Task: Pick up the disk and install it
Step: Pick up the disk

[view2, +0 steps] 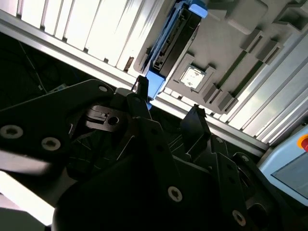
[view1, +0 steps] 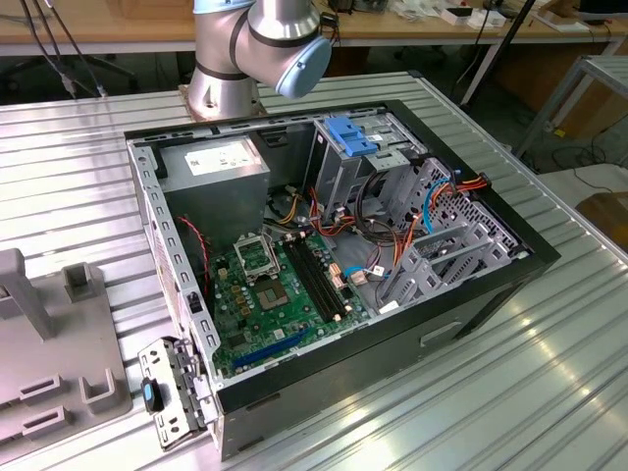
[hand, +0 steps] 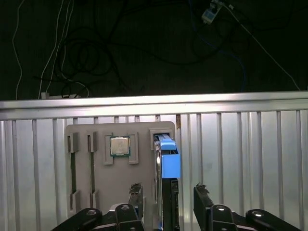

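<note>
Fingers (hand: 136, 193) spread apart, upright disk (hand: 169, 166) lined up between them

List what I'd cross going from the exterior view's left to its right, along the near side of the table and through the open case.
grey fixture tray → metal bracket with a blue tab → green motherboard → perforated silver cage

jaws apart, disk (hand: 168, 166) upright in grey tray (hand: 101, 185)
</note>
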Available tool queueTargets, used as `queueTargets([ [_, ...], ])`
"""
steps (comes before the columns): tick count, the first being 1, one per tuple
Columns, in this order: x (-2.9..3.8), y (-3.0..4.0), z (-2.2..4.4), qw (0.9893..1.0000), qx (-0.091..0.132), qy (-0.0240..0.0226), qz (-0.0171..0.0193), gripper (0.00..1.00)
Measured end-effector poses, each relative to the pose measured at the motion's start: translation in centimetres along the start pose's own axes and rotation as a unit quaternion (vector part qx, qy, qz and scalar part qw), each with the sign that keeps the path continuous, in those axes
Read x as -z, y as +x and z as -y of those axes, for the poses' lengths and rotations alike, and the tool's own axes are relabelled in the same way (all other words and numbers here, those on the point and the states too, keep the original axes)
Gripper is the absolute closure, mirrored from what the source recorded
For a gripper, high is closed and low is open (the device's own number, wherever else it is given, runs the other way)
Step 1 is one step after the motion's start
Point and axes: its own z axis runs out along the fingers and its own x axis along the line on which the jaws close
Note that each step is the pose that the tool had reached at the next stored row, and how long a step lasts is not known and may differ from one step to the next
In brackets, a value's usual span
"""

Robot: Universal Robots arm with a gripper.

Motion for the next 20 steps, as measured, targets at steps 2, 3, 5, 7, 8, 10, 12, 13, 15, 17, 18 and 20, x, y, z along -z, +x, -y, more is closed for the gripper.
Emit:
queueTargets([
  [2,0.00,0.00,0.00,1.0000,0.000,0.0000,0.0000,0.46],
  [3,0.00,0.00,0.00,1.0000,0.000,0.0001,0.0000,0.46],
  [5,-0.10,0.01,-0.09,0.9999,0.000,0.0154,0.0005,0.46],
  [7,-0.25,0.02,-0.19,0.9997,0.000,0.0237,0.0009,0.46],
  [8,-0.34,0.02,-0.19,0.9997,0.000,0.0238,0.0009,0.46],
  [10,-0.70,0.06,-0.24,0.9997,0.000,0.0237,0.0014,0.46],
  [12,-0.99,0.13,-0.29,0.9997,0.003,0.0236,0.0017,0.46],
  [13,-1.26,0.21,-0.41,0.9997,0.008,0.0234,0.0019,0.46],
  [15,-1.54,0.27,-0.56,0.9996,0.016,0.0235,0.0022,0.46],
  [17,-1.55,0.27,-0.57,0.9996,0.016,0.0235,0.0022,0.46],
  [18,-1.57,0.27,-0.58,0.9996,0.016,0.0235,0.0022,0.46],
  [20,-1.76,0.27,-0.72,0.9996,0.017,0.0234,0.0022,0.46],
])
